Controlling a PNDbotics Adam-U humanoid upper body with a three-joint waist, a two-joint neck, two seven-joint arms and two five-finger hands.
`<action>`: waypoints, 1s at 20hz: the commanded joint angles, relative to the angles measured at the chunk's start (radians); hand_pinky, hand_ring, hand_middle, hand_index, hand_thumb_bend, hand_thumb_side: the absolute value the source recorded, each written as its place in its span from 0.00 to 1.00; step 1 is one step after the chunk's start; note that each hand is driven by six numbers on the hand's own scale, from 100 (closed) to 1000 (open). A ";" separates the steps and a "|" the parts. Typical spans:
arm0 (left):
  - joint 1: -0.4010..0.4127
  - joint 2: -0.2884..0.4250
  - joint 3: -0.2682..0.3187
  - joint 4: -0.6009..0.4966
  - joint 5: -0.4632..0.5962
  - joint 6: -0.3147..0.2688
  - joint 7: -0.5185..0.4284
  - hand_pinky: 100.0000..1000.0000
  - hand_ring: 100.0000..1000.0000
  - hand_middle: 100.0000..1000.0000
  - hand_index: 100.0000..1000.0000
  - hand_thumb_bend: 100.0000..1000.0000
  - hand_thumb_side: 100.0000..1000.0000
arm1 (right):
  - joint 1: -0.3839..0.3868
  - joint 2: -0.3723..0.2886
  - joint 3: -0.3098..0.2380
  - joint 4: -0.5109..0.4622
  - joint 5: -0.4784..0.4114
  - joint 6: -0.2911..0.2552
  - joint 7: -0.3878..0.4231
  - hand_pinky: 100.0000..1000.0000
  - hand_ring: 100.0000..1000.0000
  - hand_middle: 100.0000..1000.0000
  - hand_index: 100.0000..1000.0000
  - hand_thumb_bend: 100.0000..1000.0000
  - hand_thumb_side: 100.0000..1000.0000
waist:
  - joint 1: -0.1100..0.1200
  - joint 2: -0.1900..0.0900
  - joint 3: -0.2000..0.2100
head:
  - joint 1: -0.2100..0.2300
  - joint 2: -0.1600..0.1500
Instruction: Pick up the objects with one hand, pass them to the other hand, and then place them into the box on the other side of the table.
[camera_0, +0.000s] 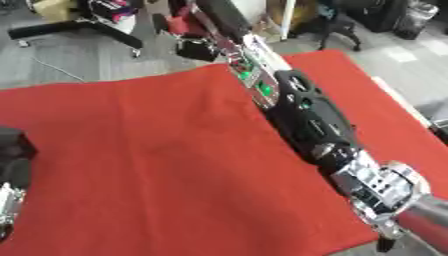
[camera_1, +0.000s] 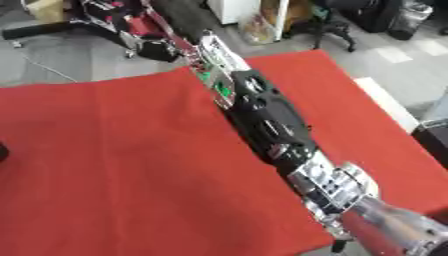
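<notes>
Left hand (camera_0: 10, 152) sits at the left eye view's edge, barely entering the other.

A matt red cloth (camera_0: 157, 165) covers the table, its weave soft and faintly creased. The right arm (camera_1: 262, 120) held above it has a forearm shell of black plastic with a slight gloss, and bare circuit boards with green lights near its far end. Its joint (camera_1: 337, 187) toward the near edge is bright, polished metal, joined to a smooth silver tube. Beyond the table the floor (camera_0: 79, 55) is dull grey and smooth.
</notes>
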 joint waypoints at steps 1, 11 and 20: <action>-0.049 0.000 -0.043 0.022 -0.074 -0.037 0.055 0.73 0.59 0.63 0.80 0.35 0.66 | -0.007 0.034 0.017 -0.106 -0.173 0.039 0.075 0.39 0.14 0.20 0.62 0.00 0.37 | -0.003 -0.022 -0.006 | 0.007 0.002; -0.154 -0.091 -0.105 0.162 -0.243 -0.072 0.306 0.74 0.62 0.67 0.81 0.42 0.53 | 0.035 0.123 0.037 -0.256 -0.443 0.163 0.218 0.39 0.13 0.19 0.61 0.00 0.39 | -0.018 -0.021 -0.033 | 0.021 0.004; -0.216 -0.177 -0.109 0.227 -0.207 -0.004 0.531 0.71 0.60 0.65 0.78 0.41 0.49 | 0.064 0.158 0.049 -0.300 -0.503 0.194 0.270 0.39 0.13 0.19 0.61 0.00 0.41 | -0.027 -0.021 -0.047 | 0.025 -0.001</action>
